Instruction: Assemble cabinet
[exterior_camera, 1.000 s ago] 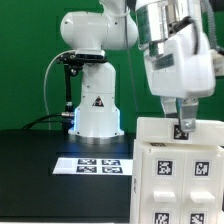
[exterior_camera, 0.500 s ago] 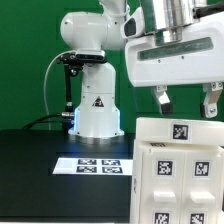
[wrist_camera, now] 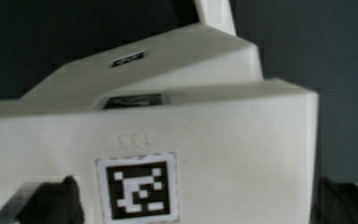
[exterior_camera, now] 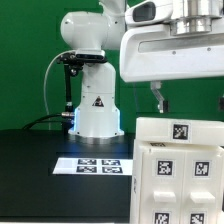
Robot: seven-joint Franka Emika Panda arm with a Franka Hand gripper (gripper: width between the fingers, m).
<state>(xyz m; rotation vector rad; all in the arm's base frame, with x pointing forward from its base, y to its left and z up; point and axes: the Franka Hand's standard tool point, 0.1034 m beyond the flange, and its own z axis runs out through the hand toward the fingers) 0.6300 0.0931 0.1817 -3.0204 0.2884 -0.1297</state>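
The gripper point(exterior_camera: 187, 101) hangs directly above the cabinet point(exterior_camera: 180, 170), clear of it, with its two fingers spread wide and nothing between them; one dark-tipped finger point(exterior_camera: 160, 98) shows plainly in the exterior view, while the other sits at the frame's edge and is barely visible. The cabinet stands on the black table point(exterior_camera: 40, 170) right beneath the gripper, a tall white plastic box whose upper face and front carry square black-and-white tags. The marker board point(exterior_camera: 99, 164) lies flat on the table, off toward the robot base point(exterior_camera: 97, 110), near the cabinet's foot but apart from it. In the wrist view the cabinet point(wrist_camera: 194, 120) fills most of the picture, with a tagged face close under the camera, stepped white panels behind it, and the dark fingertips point(wrist_camera: 43, 205) just in sight at either side of that face. Judging by its look, the box is rigid moulded plastic, bulky rather than heavy, and smooth enough to slip in a light pinch; it seems unlikely to crush or bend. The whole body is far too wide for the jaws, so the sensible hold is a thin wall or panel edge at the top, pinched squarely across its thickness, away from the tags where possible.
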